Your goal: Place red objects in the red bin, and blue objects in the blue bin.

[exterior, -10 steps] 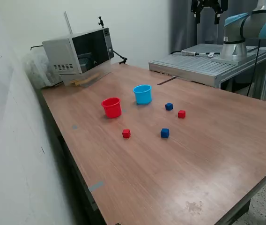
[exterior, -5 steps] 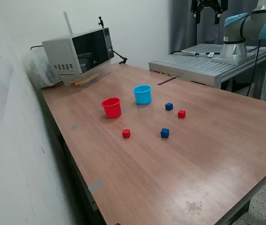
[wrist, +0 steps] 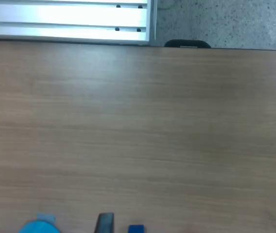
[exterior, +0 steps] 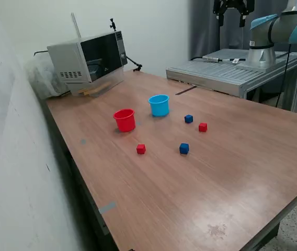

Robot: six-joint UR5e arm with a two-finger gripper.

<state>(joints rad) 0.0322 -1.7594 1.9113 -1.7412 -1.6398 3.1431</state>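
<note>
Wood-grain brown tabletop [exterior: 242,162], long and rectangular, one long edge against a pale wall. From my remote station I log the following.

Small round red plastic cup [exterior: 124,120]: upright, toward the wall-side long edge. Small round light blue plastic cup [exterior: 159,105]: upright, near the red one, further toward the far end of the tabletop; its rim also shows at the margin of the wrist view [wrist: 41,227].

Small solid red cube [exterior: 140,149]: on the tabletop near the red cup, on its near-end side. Second small red cube [exterior: 203,127]: well apart from the first, toward the middle. Small dark blue cube [exterior: 189,118]: just beside that second red cube, between it and the light blue cup. Second dark blue cube [exterior: 184,148]: between the two red cubes, nearer the near end. One blue cube shows in the wrist view [wrist: 136,229] (which one, I cannot tell).

Black two-finger gripper [exterior: 232,16]: high above the far end, fingers apart, holding nothing.

Grey microwave oven [exterior: 88,61]: at the far wall-side corner. Ribbed metal platform [exterior: 227,70]: beyond the far edge.
</note>
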